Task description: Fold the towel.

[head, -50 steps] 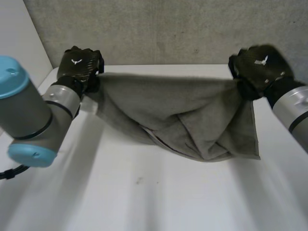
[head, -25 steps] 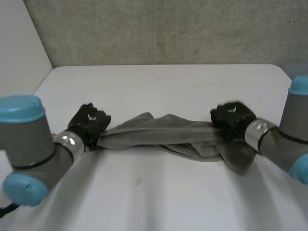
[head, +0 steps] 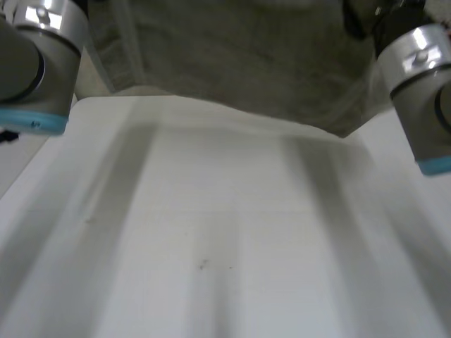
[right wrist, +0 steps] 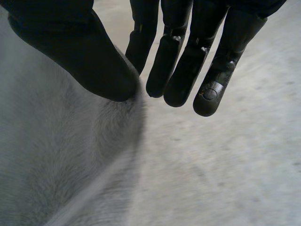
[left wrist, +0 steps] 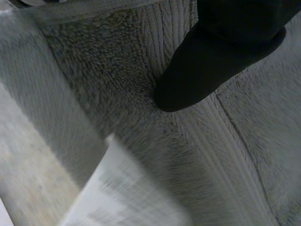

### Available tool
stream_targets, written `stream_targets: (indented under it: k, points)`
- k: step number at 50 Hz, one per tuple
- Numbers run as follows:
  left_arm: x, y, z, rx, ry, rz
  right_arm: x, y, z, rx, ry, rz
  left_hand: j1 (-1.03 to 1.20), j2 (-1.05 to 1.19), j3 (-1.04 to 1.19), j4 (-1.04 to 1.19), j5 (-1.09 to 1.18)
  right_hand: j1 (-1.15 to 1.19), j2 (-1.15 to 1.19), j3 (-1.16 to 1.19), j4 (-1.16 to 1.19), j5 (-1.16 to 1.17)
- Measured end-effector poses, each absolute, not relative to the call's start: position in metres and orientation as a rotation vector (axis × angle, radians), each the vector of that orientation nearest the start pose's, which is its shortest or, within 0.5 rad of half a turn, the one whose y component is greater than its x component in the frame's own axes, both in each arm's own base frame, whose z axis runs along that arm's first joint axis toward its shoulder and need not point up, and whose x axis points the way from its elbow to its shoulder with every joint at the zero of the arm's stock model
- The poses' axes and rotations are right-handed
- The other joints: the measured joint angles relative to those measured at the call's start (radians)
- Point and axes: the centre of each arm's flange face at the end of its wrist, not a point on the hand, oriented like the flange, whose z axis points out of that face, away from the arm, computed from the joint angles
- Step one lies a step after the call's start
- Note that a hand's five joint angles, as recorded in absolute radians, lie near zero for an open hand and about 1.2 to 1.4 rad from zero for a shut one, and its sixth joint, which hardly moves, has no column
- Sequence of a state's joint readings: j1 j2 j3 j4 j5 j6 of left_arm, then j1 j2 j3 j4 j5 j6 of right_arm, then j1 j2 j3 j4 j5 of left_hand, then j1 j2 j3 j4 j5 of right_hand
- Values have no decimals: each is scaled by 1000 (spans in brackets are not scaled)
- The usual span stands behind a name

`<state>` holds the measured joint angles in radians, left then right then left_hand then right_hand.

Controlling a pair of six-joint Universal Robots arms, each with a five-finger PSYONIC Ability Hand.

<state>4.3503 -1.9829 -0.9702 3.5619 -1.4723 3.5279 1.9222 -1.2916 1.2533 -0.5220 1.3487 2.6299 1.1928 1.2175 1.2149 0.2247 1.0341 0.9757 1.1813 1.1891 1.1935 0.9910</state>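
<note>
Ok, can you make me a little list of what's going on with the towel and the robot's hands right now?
thing: grey towel, held up above the white table, hanging spread between both arms
left hand: thumb pressed into the towel, pinching it
right hand: thumb at the towel's edge, straight fingers alongside, seemingly pinching it
fold: not yet made
</note>
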Motion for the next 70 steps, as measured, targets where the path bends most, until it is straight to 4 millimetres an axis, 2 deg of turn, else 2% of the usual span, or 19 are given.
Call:
stream_targets:
  k: [3, 4, 10, 11, 13, 14, 15, 17, 18, 19, 22, 23, 24, 30, 36, 44, 49, 56, 70]
  points:
    - [-278, -348, 374, 688, 1421, -2756, 280, -311, 339, -1023, 1363, -2618, 0, 0, 0, 0, 0, 0, 0, 0, 0, 0]
    - [-273, -345, 353, 709, 1508, -2706, 280, -301, 319, -1082, 1432, -2521, 0, 0, 0, 0, 0, 0, 0, 0, 0, 0]
    - [-252, -318, 279, 764, 1791, -2517, 275, -267, 250, -1232, 1645, -2195, 1, 0, 0, 0, 0, 0, 0, 1, 0, 0]
    - [-247, -312, 258, 775, 1855, -2462, 275, -262, 234, -1255, 1691, -2125, 1, 0, 0, 0, 0, 0, 0, 1, 0, 0]
    - [-241, -304, 231, 787, 1926, -2396, 275, -259, 218, -1275, 1734, -2062, 1, 0, 0, 0, 0, 0, 0, 1, 0, 0]
    - [-241, -304, 231, 787, 1926, -2396, 275, -259, 218, -1275, 1734, -2062, 1, 0, 0, 0, 0, 0, 0, 1, 0, 0]
    - [-234, -295, 193, 809, 2023, -2296, 275, -258, 187, -1304, 1817, -1949, 1, 0, 0, 0, 0, 0, 0, 1, 0, 0]
    - [-233, -294, 186, 813, 2040, -2277, 275, -258, 180, -1311, 1837, -1924, 1, 0, 0, 0, 0, 0, 0, 1, 0, 0]
    - [-230, -291, 166, 826, 2088, -2221, 275, -260, 163, -1324, 1883, -1871, 1, 0, 0, 0, 0, -29, -56, -49, -52, -36]
    - [-230, -290, 161, 829, 2101, -2206, 275, -261, 158, -1327, 1898, -1856, 1, 0, 0, 0, 0, -72, -116, -108, -112, -87]
    - [-229, -291, 152, 833, 2122, -2179, 274, -264, 147, -1324, 1945, -1827, 1, 0, 0, 0, 0, -198, -277, -284, -271, -232]
    - [-228, -292, 150, 832, 2125, -2174, 273, -265, 144, -1310, 1970, -1822, 1, 0, 0, 0, 0, -478, -612, -617, -609, -572]
    - [-228, -293, 149, 830, 2125, -2173, 272, -266, 143, -1298, 1985, -1823, 1, 0, 0, 0, 0, -553, -694, -699, -703, -673]
    - [-226, -297, 155, 813, 2109, -2185, 262, -269, 149, -1138, 2095, -1846, 1, 0, 0, 0, 0, -713, -881, -904, -906, -887]
    - [-221, -300, 159, 788, 2097, -2189, 251, -263, 154, -884, 2202, -1811, 1, 0, 0, 0, 0, -715, -890, -926, -911, -902]
    - [-206, -312, 167, 714, 2054, -2197, 236, -262, 150, -764, 2288, -1723, 1, 0, 0, 0, 0, -715, -890, -925, -911, -902]
    - [-192, -323, 172, 654, 2024, -2199, 228, -269, 148, -864, 2311, -1700, 1, 0, 0, 0, 0, -701, -867, -866, -872, -841]
    - [-188, -325, 168, 644, 2036, -2186, 224, -284, 136, -1051, 2301, -1693, 1, 0, 0, 0, 0, -665, -832, -818, -823, -795]
    - [-192, -321, 162, 666, 2061, -2174, 227, -301, 122, -1084, 2298, -1681, 1, 0, 0, 0, 0, -559, -690, -696, -699, -691]
